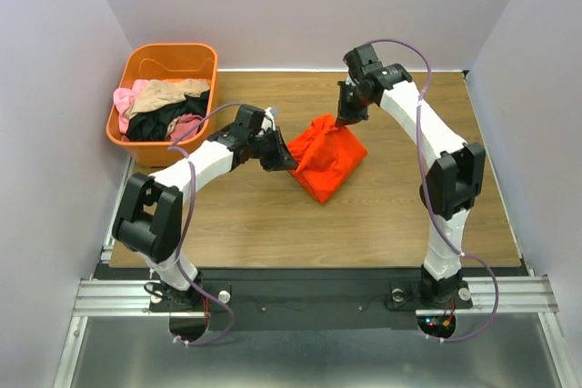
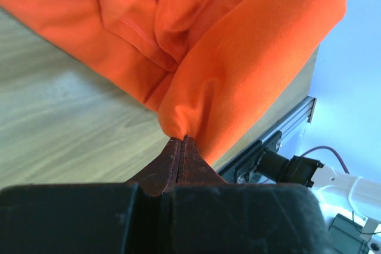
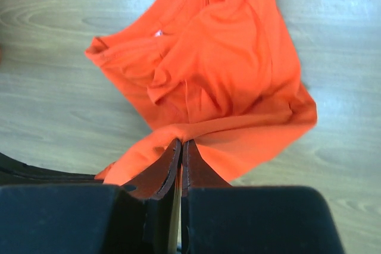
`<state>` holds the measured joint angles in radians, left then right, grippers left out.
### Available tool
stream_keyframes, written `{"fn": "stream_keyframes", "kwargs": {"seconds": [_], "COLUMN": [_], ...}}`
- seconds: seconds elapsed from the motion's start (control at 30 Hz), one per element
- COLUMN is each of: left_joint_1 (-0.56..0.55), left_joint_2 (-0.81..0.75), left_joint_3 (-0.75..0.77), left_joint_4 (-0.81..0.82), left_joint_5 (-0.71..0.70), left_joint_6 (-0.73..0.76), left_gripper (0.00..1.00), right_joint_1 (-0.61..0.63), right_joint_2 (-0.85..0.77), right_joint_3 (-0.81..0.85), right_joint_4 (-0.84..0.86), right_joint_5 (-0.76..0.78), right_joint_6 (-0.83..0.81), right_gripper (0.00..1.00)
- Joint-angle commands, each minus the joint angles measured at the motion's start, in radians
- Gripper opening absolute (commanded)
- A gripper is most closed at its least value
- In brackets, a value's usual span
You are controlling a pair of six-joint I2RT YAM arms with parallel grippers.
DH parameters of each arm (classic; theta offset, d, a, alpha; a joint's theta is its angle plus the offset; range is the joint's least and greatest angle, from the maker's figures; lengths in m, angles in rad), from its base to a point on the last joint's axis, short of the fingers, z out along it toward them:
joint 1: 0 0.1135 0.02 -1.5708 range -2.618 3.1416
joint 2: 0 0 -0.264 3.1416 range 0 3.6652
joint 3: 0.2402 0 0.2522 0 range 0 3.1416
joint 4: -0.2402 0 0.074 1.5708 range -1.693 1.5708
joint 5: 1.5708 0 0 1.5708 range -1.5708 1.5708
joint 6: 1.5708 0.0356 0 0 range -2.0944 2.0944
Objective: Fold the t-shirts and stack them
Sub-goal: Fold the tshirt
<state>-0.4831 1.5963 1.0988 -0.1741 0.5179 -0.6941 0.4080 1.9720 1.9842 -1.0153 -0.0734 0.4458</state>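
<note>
A bright orange-red t-shirt (image 1: 326, 159) hangs bunched above the middle of the table, held up at two points. My left gripper (image 1: 284, 154) is shut on its left edge; in the left wrist view the cloth (image 2: 238, 46) is pinched at the left gripper's (image 2: 181, 138) closed tips. My right gripper (image 1: 345, 121) is shut on the upper right edge; the right wrist view shows the t-shirt (image 3: 220, 63) draping down from the right gripper's (image 3: 182, 142) tips onto the wood. More t-shirts (image 1: 164, 106), pink, tan and black, lie piled in the tub.
An orange plastic tub (image 1: 202, 54) stands at the back left corner of the wooden table (image 1: 382, 224). Grey walls close in the left, back and right sides. A metal rail (image 1: 318, 293) with both arm bases runs along the near edge.
</note>
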Motion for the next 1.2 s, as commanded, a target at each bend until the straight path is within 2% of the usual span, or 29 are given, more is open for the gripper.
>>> {"fn": "stream_keyframes", "kwargs": {"seconds": [0.0, 0.33, 1.03, 1.07, 1.13, 1.17], "left_joint_1": [0.034, 0.095, 0.179, 0.182, 0.187, 0.189], "left_joint_2": [0.03, 0.146, 0.358, 0.364, 0.381, 0.384], "left_joint_3": [0.065, 0.142, 0.311, 0.323, 0.384, 0.413], "left_joint_4": [0.028, 0.041, -0.005, -0.014, -0.06, -0.083], "left_joint_5": [0.037, 0.09, 0.094, 0.082, 0.019, -0.011], "left_joint_6": [0.041, 0.073, 0.12, 0.119, 0.125, 0.131], "left_gripper": [0.0, 0.0, 0.0, 0.01, 0.14, 0.32], "right_joint_1": [-0.009, -0.032, -0.064, -0.066, -0.074, -0.078], "right_joint_2": [0.039, 0.205, 0.401, 0.403, 0.413, 0.416], "right_joint_3": [0.088, 0.274, 0.419, 0.423, 0.439, 0.465], "right_joint_4": [0.046, 0.049, 0.101, 0.112, 0.138, 0.144], "right_joint_5": [0.021, 0.012, 0.0, 0.009, 0.012, 0.008], "right_joint_6": [-0.021, -0.024, -0.03, -0.029, -0.029, -0.021], "right_gripper": [0.0, 0.0, 0.0, 0.0, 0.04, 0.09]}}
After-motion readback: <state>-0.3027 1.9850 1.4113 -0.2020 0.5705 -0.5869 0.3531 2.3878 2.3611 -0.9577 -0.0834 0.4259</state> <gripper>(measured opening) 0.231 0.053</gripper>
